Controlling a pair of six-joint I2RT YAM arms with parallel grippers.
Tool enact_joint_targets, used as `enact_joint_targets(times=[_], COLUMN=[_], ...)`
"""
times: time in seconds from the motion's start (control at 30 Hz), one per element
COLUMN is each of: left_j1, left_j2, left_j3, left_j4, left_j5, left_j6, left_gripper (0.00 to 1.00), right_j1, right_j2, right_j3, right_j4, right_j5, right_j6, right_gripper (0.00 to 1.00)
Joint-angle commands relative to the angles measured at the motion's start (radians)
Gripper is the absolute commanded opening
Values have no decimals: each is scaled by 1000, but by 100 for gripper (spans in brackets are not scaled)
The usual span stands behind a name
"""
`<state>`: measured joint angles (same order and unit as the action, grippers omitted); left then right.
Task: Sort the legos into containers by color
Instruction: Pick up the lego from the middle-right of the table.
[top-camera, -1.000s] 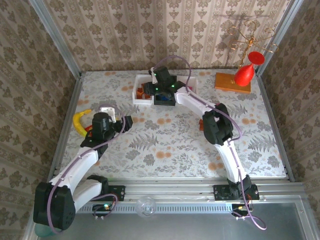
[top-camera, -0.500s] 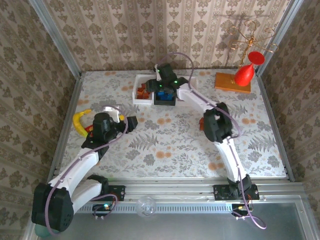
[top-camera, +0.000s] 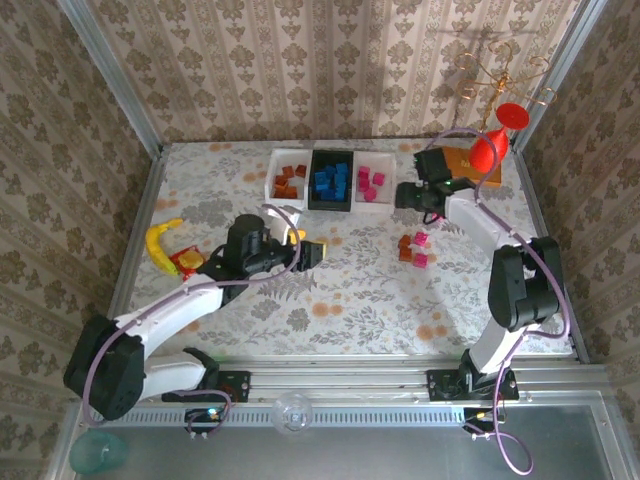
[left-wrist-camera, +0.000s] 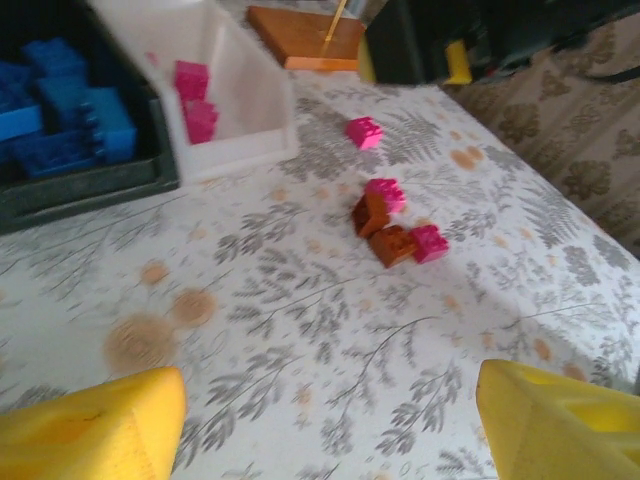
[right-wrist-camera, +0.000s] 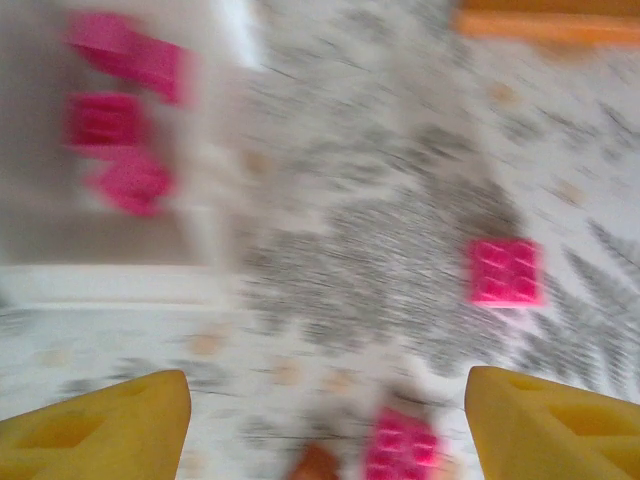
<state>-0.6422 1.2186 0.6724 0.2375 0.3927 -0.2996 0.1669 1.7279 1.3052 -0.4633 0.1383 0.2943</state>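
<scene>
The containers stand at the back of the table: a white bin (top-camera: 288, 181) with orange-brown legos, a black bin (top-camera: 331, 180) with blue ones, and a white bin (top-camera: 370, 183) with pink ones. A few loose pink and brown legos (top-camera: 412, 250) lie right of centre. In the left wrist view they form a small cluster (left-wrist-camera: 392, 222), with one pink brick (left-wrist-camera: 364, 131) apart. My right gripper (top-camera: 405, 195) hovers open just beyond them, over a pink brick (right-wrist-camera: 507, 271). My left gripper (top-camera: 305, 250) is open and empty over the table's middle, facing the cluster.
A yellow banana toy (top-camera: 160, 244) and a small red object (top-camera: 187, 262) lie at the left. The orange base with a red bulb (top-camera: 470, 162) stands at the back right, close behind my right arm. Patterned walls enclose the table.
My right gripper has left the bins, swung right over the loose bricks and opened. My left arm has reached right, from beside the banana toward the table's middle.
</scene>
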Motion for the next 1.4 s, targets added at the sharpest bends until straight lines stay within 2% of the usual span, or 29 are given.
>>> enact_joint_targets(times=[0.0,0.17,0.4,0.63,0.8,0.93,1.17,1.37], left_j1=[-43,-98,-111,-113,-109,-101,-45,15], left_j2=[59,125,143,147,142,127,78,39], left_j3=[76,140,132,118,107,92,33,-12], left_j4=[-13,-16,-2,3,-3,-5,30,58], left_j5=[-5,-11,-26,-41,-59,-74,-127,-124], left_j6=[16,33,42,57,62,65,26,-11], left_gripper=[77,77,77,77,77,77,77,78], right_j1=[-42,-87,-131,-158,-158,-148,-48,64], right_j2=[76,248,395,462,453,364,157,243], right_j3=[33,170,308,354,354,303,187,331], right_j4=[-68,-171,-263,-276,-265,-202,0,4], right_j5=[51,71,105,-19,-74,-94,-187,-165], right_j6=[-3,-37,-77,-85,-90,-103,-44,-27], right_gripper=[75,75,73,64,47,37,33,36])
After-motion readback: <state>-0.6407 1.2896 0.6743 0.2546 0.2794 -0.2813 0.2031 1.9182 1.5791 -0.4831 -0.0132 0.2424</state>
